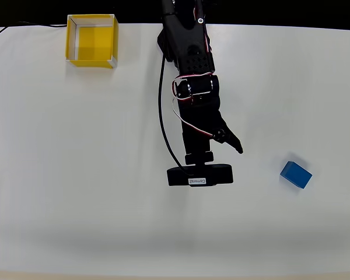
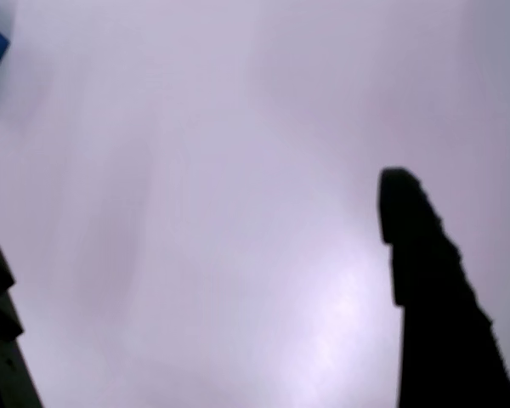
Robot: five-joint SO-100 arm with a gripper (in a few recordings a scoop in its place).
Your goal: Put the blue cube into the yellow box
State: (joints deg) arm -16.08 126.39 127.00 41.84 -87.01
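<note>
Gripper (image 2: pixel 195 246) agape, blue cube (image 1: pixel 296 174) beside (camera label unreadable), yellow box (image 1: pixel 91 41) far

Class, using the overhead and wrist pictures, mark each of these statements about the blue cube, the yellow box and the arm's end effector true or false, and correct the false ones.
1. The blue cube lies inside the yellow box. False: it rests on the white table, far to the right in the overhead view.
2. The yellow box sits near the table's upper left edge in the overhead view. True.
3. The end effector grips the cube. False: it is open with nothing between its fingers.
4. The wrist view shows blue at its upper left corner. True.
5. The cube touches the box. False: they are far apart.
</note>
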